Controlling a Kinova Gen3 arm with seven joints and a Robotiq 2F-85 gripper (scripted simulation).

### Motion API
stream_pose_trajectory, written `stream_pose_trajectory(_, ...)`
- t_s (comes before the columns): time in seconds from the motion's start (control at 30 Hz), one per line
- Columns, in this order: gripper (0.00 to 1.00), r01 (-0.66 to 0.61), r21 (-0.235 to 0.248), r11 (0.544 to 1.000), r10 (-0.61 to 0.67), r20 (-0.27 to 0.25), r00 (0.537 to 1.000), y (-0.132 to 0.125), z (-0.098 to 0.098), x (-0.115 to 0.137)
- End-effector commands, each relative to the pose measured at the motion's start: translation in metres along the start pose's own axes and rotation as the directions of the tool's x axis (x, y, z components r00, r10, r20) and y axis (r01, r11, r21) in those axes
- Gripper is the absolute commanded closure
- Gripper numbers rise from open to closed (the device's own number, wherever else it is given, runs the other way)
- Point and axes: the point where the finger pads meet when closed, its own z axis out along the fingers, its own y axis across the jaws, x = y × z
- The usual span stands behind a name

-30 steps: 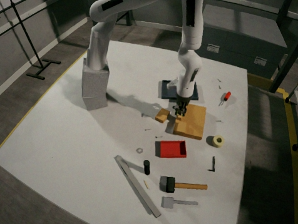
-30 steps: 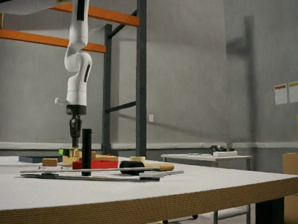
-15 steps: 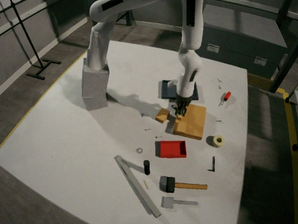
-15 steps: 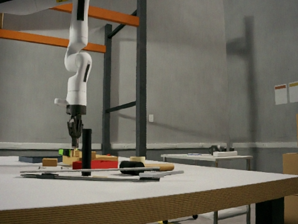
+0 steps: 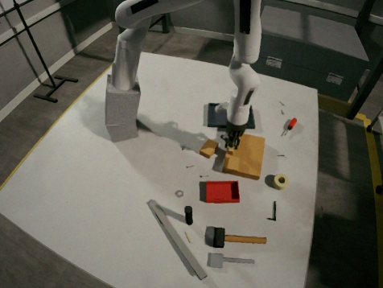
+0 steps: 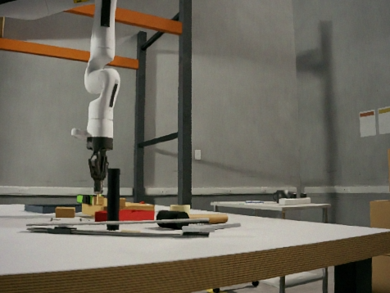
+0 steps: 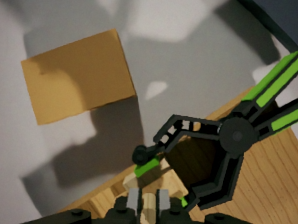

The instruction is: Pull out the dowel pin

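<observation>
Around pin [image 6: 97, 195] [image 7: 149, 209], end effector [image 5: 231, 146] [image 6: 97, 192] [image 7: 148, 204] seemingly shut; labels [image 5: 273, 62] unreadable.
</observation>
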Motion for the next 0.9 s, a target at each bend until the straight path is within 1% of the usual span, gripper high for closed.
stream_pose_trajectory(0.0, 0.90, 0.041, -0.001, 0.999, -0.041, 0.002, 0.999, 0.0002, -0.0012, -0.0011)
stream_pose_trajectory(0.27, 0.90, 0.127, 0.000, 0.992, -0.127, 0.002, 0.992, 0.0002, -0.0013, -0.0011)
stream_pose_trajectory(0.37, 0.90, 0.138, 0.000, 0.990, -0.138, 0.002, 0.990, 0.0002, -0.0013, -0.0011)
stream_pose_trajectory(0.87, 0.90, 0.277, 0.000, 0.961, -0.277, 0.002, 0.961, 0.0002, -0.0015, -0.0011)
